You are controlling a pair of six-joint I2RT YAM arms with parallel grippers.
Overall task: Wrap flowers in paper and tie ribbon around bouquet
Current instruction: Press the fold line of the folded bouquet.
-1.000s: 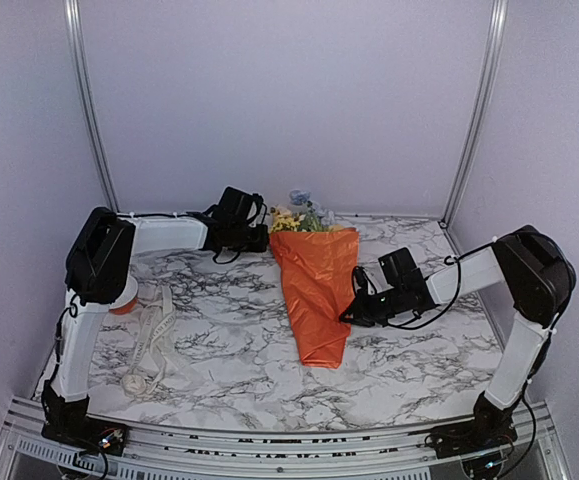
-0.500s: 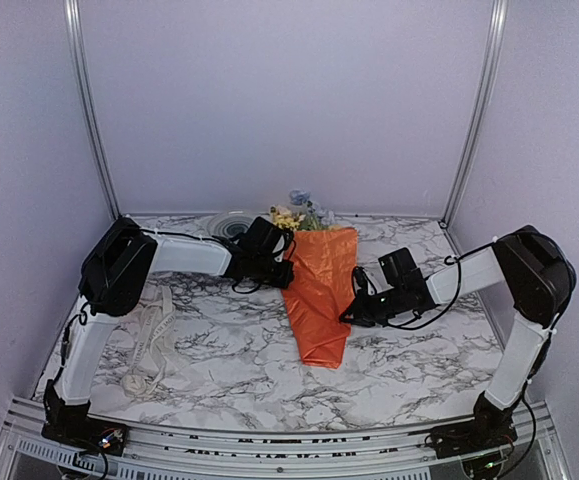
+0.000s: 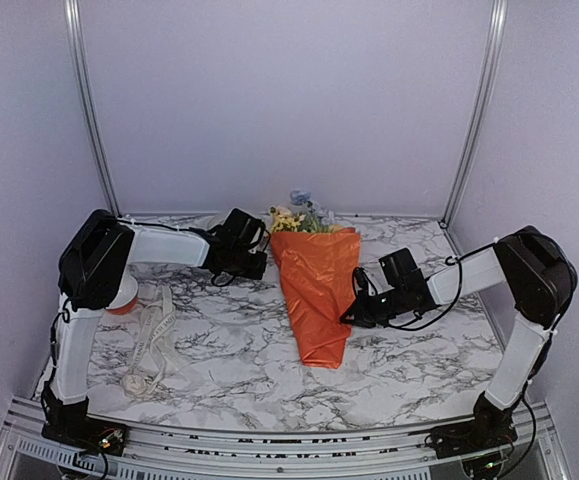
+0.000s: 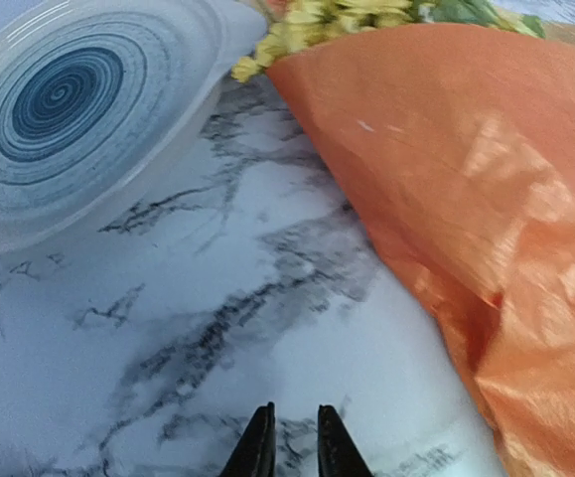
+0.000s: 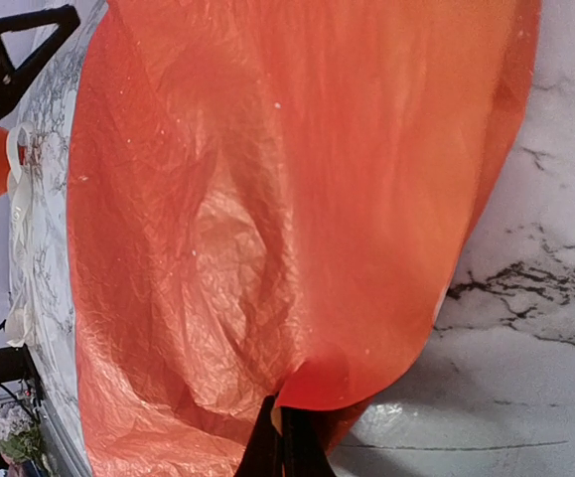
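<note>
marble table [image 4: 217,328], left hand [image 4: 289,447] narrowly parted above it, orange paper [image 4: 486,199] right, yellow flowers [image 4: 317,20], blue-ringed plate [image 4: 59,99]

Both arms look the same, left arm [image 3: 164,243] and right arm [image 3: 474,268]: white tube links, chunky black joint housings, thin black cables looping alongside. The left gripper [image 4: 294,412] has two slim black fingers [image 4: 257,453] tapering to points.

Nothing written, no label, brand or number, can be read clearly in any view. The ribbon [image 3: 155,332], lying at the left of the counter [image 3: 229,352], shows printed lettering, too small from above to read clearly. The paper [image 3: 317,290] and the blue-ringed plate [image 4: 59,99] show no legible marks.
</note>
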